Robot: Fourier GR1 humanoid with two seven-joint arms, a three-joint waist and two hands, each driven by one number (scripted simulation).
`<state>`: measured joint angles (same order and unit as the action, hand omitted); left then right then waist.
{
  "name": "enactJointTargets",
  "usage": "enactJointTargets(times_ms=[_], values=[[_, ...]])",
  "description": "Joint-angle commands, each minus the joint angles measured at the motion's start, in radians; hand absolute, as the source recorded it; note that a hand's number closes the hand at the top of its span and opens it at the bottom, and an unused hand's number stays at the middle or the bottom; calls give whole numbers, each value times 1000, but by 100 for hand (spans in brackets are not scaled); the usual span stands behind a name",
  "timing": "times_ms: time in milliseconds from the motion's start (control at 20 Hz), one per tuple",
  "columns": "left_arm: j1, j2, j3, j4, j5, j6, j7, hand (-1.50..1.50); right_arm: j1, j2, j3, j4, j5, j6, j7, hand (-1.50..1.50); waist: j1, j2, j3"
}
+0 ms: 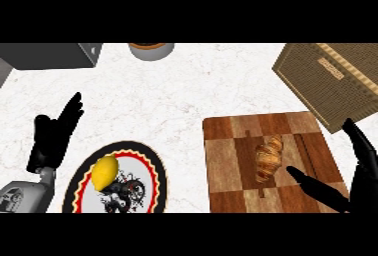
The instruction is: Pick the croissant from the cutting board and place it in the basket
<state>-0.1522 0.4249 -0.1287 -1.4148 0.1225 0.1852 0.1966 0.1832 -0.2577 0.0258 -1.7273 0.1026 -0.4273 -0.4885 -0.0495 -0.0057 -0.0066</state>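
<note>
Fingers (363,150) and thumb of the right hand (354,187) are spread wide and straight, holding nothing, just right of the croissant (268,158), which lies on the wooden cutting board (225,165) with its long axis running near to far, tilted slightly right at the far end. Beyond the board's far right corner sits the woven basket (325,80). Left of the board a lemon (105,172) rests on a patterned plate (151,172), beside the left hand (53,137), open with fingers up.
</note>
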Motion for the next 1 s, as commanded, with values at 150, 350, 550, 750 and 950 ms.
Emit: enactJointTargets(times_ms=[150,350,550,750,950], values=[[-10,-2,1,-4,-3,3,25,0,268,-307,21,-165,196,152,305,-150,-9,-1,-4],[-16,-16,-4,13,-9,0,12,0,324,-445,13,-375,131,342,499,-150,9,1,-1],[-44,-21,6,48,-8,-30,-8,0,384,-491,-50,-582,40,435,673,-150,26,4,4],[-104,-63,6,114,-47,-38,-20,0,330,-431,-66,-602,40,470,774,-150,40,7,6],[-112,-74,27,67,-57,-43,44,0,375,-364,-105,-700,61,503,823,-150,38,5,6]])
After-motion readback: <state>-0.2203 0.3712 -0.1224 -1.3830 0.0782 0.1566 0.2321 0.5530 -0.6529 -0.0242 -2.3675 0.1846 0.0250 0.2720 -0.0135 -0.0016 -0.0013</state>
